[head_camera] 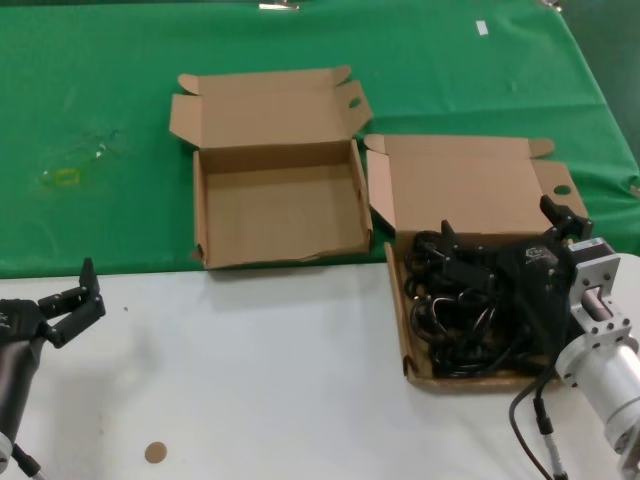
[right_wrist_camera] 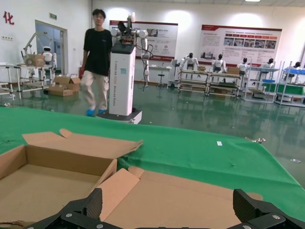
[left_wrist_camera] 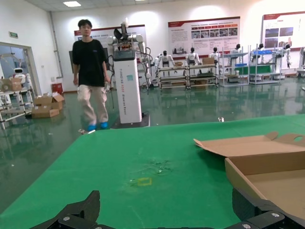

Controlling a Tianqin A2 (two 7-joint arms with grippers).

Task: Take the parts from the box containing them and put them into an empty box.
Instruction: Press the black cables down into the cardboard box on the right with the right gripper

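The box containing the parts (head_camera: 400, 300) stands open at the right, its lid (head_camera: 470, 185) leaning back. Black power cords (head_camera: 450, 325) lie tangled inside it. My right gripper (head_camera: 500, 222) is open over the back of this box, above the cords and holding nothing. In the right wrist view its fingertips (right_wrist_camera: 93, 202) spread wide before the lid (right_wrist_camera: 190, 200); the cords are hidden there. The empty box (head_camera: 280, 210) stands open left of it, with a ragged front edge; it also shows in the left wrist view (left_wrist_camera: 271, 176). My left gripper (head_camera: 72, 300) is open and empty at the near left.
The boxes stand where the green cloth (head_camera: 100, 120) meets the white table (head_camera: 250, 380). A small brown disc (head_camera: 155, 452) lies near the front edge. A clear scrap with a yellow mark (head_camera: 65, 175) lies on the cloth at far left. A person (left_wrist_camera: 90, 71) walks beyond the table.
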